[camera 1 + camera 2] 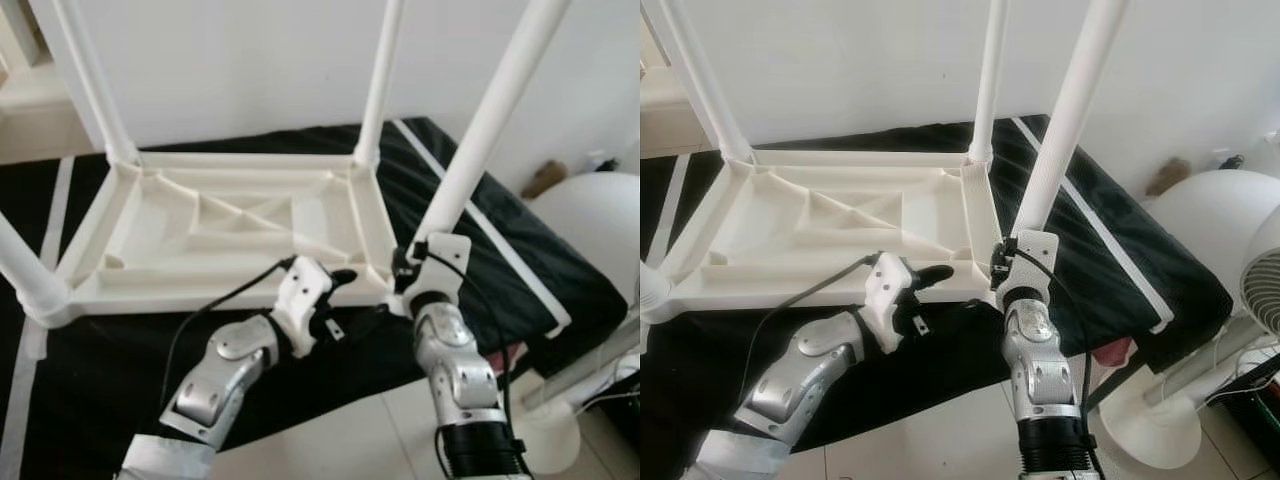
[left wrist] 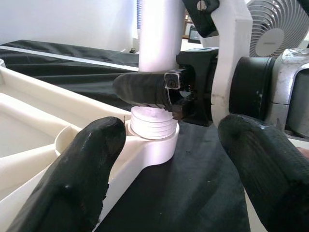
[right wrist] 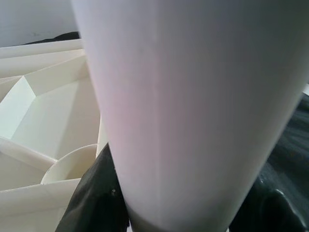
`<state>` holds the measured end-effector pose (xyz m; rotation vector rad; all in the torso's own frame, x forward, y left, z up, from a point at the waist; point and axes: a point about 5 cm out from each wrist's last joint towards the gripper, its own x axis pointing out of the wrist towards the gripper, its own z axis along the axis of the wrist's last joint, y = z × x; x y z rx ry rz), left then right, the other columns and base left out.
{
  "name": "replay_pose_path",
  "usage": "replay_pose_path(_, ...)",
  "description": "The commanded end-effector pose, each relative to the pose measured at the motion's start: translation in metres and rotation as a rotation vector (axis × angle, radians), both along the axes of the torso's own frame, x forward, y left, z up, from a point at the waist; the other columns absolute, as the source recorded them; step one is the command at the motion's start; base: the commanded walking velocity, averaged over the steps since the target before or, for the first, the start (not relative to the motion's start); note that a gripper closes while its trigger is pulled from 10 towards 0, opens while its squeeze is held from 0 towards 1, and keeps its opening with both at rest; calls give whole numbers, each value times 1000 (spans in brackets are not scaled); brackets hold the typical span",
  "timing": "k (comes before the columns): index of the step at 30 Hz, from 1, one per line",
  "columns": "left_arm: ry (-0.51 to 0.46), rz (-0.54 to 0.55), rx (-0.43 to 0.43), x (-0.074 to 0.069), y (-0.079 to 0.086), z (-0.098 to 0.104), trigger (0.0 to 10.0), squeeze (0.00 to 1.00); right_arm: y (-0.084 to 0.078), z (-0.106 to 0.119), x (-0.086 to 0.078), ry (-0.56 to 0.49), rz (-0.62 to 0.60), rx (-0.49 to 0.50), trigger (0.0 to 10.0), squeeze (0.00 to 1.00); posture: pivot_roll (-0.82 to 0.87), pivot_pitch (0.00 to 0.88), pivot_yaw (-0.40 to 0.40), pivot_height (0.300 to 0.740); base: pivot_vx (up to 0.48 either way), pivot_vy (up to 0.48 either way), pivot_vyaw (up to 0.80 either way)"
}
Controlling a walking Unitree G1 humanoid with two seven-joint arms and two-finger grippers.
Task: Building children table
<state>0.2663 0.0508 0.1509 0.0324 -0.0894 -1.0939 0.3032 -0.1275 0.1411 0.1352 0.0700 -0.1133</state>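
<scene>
Status: the white tabletop (image 1: 215, 235) lies upside down on a black-covered table, ribbed underside up. Three legs look seated: far left leg (image 1: 95, 80), far right leg (image 1: 380, 85), near left leg (image 1: 25, 275). The fourth leg (image 1: 490, 125), at the near right corner, is the one in hand. The right gripper (image 1: 405, 272) is clamped around its lower end; in the right wrist view the leg (image 3: 193, 111) sits between the black fingers (image 3: 94, 203). In the left wrist view the threaded stub (image 2: 152, 121) at the leg's base still shows its threads above the corner socket (image 2: 154, 147), so I judge it only partly screwed in. The left gripper (image 1: 335, 290) sits at the tabletop's near edge, just beside that corner, fingers (image 2: 72, 183) spread wide and holding nothing. My read is roughly three quarters done. Left to do: turn the fourth leg down until the threads vanish, then flip the table upright. Risk: the leg looks tilted relative to the far ones, so cross-threading is possible. White fan (image 1: 1265, 285) stands nearby on the right.
</scene>
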Motion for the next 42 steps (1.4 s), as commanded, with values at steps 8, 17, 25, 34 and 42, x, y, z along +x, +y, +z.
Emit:
replay_pose_path(8, -10, -42, -7, -3, -4, 3, 10000, 0, -9, -5, -6, 9, 40, 24, 10000, 1000, -55, 23, -32, 740, 0, 0, 0)
replay_pose_path(17, -12, -50, -3, -3, -5, 4, 10000, 0, -38, -2, -8, -24, 163, -15, 10000, 1000, -61, 16, -25, 740, 0, 0, 0)
replay_pose_path(25, -13, -63, -2, -3, -6, 4, 10000, 0, -57, 4, 1, -48, 348, -135, 10000, 0, -69, 10, -18, 740, 0, 0, 0)
replay_pose_path(34, -15, -69, 0, -3, -6, 5, 10000, 0, -43, 4, 6, -41, 671, -252, 10000, 0, -61, 8, -16, 740, 0, 0, 0)
replay_pose_path(42, -18, -62, 2, -4, -5, 4, 10000, 0, -45, -1, 11, -17, 760, -291, 7412, 0, -45, 2, -22, 740, 0, 0, 0)
